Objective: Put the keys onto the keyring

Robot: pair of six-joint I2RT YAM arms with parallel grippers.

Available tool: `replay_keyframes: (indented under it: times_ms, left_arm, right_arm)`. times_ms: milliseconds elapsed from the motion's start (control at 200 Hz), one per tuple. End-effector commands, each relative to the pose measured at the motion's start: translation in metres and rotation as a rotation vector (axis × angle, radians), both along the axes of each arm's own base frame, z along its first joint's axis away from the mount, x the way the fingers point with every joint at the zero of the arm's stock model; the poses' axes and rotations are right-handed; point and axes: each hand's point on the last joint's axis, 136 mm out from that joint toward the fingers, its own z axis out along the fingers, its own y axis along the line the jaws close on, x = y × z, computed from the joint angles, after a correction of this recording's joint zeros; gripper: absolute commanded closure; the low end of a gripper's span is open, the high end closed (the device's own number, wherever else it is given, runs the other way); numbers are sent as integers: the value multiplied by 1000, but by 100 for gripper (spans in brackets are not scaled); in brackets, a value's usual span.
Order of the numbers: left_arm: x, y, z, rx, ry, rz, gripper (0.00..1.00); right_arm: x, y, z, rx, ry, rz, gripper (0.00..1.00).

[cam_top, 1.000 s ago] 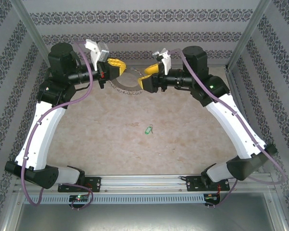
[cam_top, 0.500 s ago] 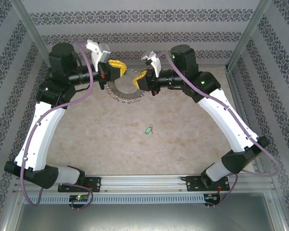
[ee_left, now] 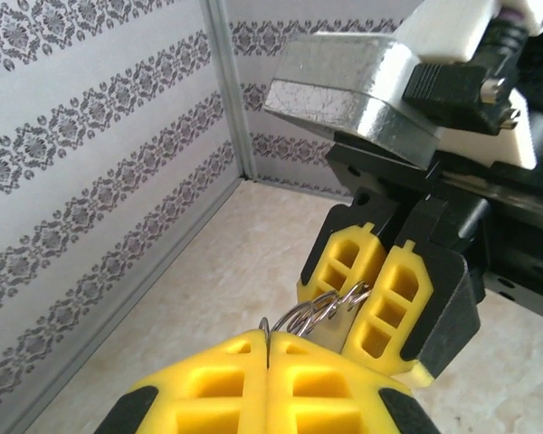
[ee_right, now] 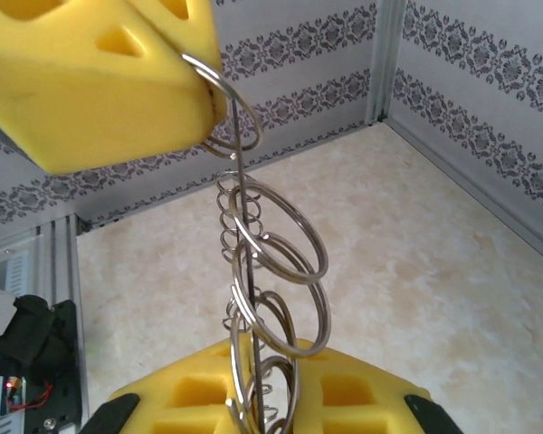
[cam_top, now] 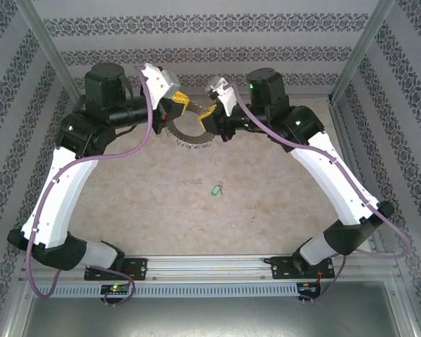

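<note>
Both the left gripper (cam_top: 186, 107) and the right gripper (cam_top: 206, 114) pinch the large dark-grey metal keyring (cam_top: 189, 140), the tiny green-headed key (cam_top: 215, 189) lying well apart on the beige table (cam_top: 266, 203)

Pale beige desk (cam_top: 217, 217) with soft cloudy blotches like stone. White walls (cam_top: 196, 10) on three sides, striped with bands of small grey flowery shapes. Shiny metal posts (cam_top: 45, 43) up the back corners. Silver rail (cam_top: 210, 265) along the near edge, then a white strip (cam_top: 210, 289) full of little slots, then a flat grey metal sheet (cam_top: 210, 317) at the very bottom. Soft, even light all over.
</note>
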Motion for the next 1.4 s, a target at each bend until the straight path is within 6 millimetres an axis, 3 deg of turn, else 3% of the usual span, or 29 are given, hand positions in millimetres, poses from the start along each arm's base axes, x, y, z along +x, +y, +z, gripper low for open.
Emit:
replay_keyframes:
  times_ms: [0, 635, 1399]
  left_arm:
    - [-4, 2, -11, 75, 0, 14, 100]
    - [9, 5, -14, 42, 58, 91, 100]
    - [30, 13, -21, 78, 78, 191, 100]
  right_arm:
    - [-4, -3, 28, 20, -109, -24, 100]
    - [-10, 6, 22, -83, -174, -52, 100]
    - [-16, 5, 35, -90, -239, -84, 100]
